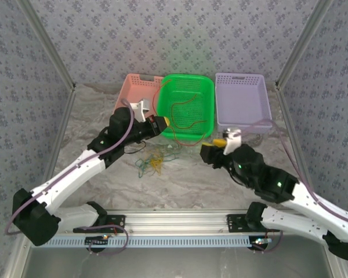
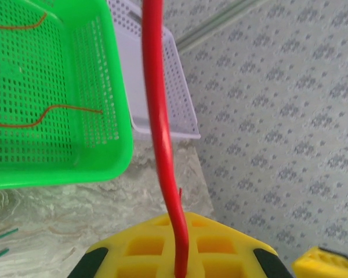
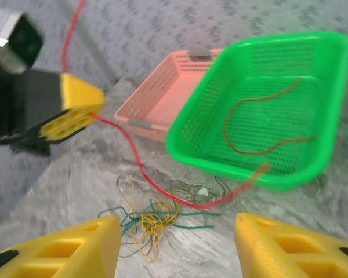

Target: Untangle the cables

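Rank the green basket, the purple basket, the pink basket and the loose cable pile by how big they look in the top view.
1. green basket and purple basket: about alike, no clear winner.
2. pink basket: looks smaller, but it is partly hidden by the green one.
3. cable pile: clearly smallest.

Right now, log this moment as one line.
left claw: shut on red cable | right claw: open, empty | tangle: on table | green basket: orange cable inside
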Tool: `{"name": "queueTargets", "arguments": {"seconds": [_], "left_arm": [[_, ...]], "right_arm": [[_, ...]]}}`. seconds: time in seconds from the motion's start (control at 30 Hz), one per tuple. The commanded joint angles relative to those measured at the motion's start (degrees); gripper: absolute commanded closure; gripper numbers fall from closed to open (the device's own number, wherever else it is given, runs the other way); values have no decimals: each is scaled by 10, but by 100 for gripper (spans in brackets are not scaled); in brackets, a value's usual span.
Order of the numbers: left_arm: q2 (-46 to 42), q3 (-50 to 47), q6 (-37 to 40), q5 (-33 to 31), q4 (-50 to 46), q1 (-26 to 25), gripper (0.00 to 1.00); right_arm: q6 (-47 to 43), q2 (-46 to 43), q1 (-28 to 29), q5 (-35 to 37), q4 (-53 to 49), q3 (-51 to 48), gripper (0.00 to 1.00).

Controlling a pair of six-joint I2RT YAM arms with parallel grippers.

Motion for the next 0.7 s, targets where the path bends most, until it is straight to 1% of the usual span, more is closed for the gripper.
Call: {"name": "queueTargets", "arguments": {"seconds": [0.0,0.07,0.2,0.33,0.47,0.53,0.67], "left_arm": [[14,32,27,54,-33,1,100],[19,35,24,71,-30,0,100],[23,40,24,88,-33,-1,100],[29,43,24,96,-38,-2,100],[36,46,24,100,-38,-5,100],[37,46,24,100,-37,-5,100],[39,49,24,101,-38,-6,100]], "right_arm": [[-166,81,-58,-209,28,57,42],[-190,134,-90,-272,25,86,42],[-203,201,-124,-357,37,120,42],[-212,250,-131,-374,39,137,44],[-208,271,-143,-404,57,141,46],[-208,285,-144,-412,54,147,50],[-206,296,-148,-416,64,145,66]]}}
